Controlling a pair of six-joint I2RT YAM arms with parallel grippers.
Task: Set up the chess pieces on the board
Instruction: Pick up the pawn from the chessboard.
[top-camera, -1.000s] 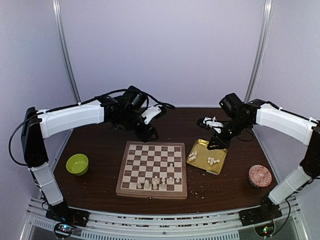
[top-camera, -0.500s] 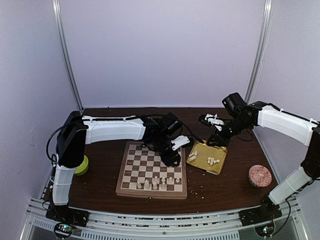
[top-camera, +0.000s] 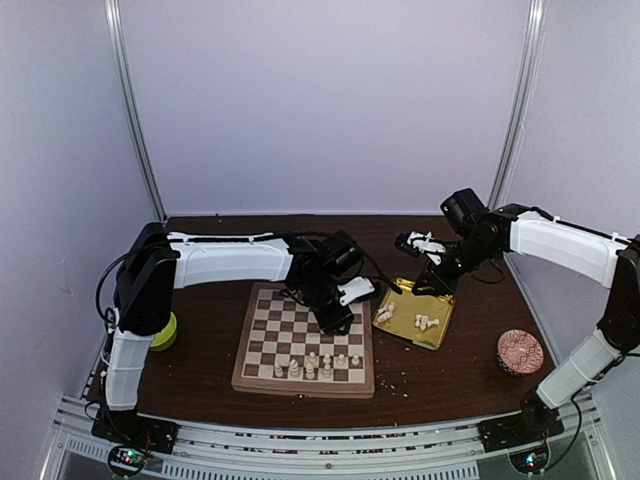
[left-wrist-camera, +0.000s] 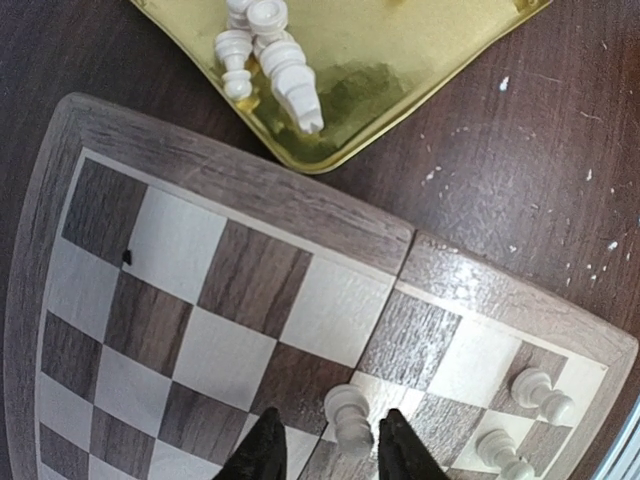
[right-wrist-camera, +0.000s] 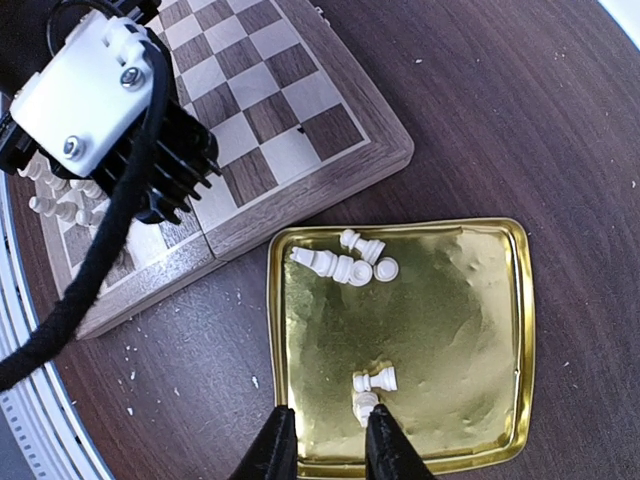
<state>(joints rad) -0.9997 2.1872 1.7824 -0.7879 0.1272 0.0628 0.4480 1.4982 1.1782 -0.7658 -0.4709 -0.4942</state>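
Standing by the table, I see one green bowl (top-camera: 166, 332) far left. Next is one board (top-camera: 262, 345), with chess pieces (top-camera: 318, 366) crowding its near rows, too tiny to count. The left gripper (left-wrist-camera: 330, 440) hovers there, fingers narrowly parted around one piece. One gold tray (right-wrist-camera: 490, 300) holds five more. The right gripper (right-wrist-camera: 330, 440) hangs above it, fingers slightly apart. One patterned disc (top-camera: 520, 351) lies far right.

**Materials and surface finishes on the table**

The board (left-wrist-camera: 250, 280) is wood. Its light and dark squares show fine grain under a satin sheen. The chess pieces (left-wrist-camera: 347, 415) are cream-white, smooth and slightly glossy. The tray (right-wrist-camera: 450, 330) is gold-coloured metal, mirror-bright, with a faintly dimpled floor. The table (left-wrist-camera: 520, 170) has a dark, semi-gloss wood-grain top speckled with pale crumbs (left-wrist-camera: 503, 83). The left gripper (left-wrist-camera: 330, 445) has matt black fingers (left-wrist-camera: 262, 455).
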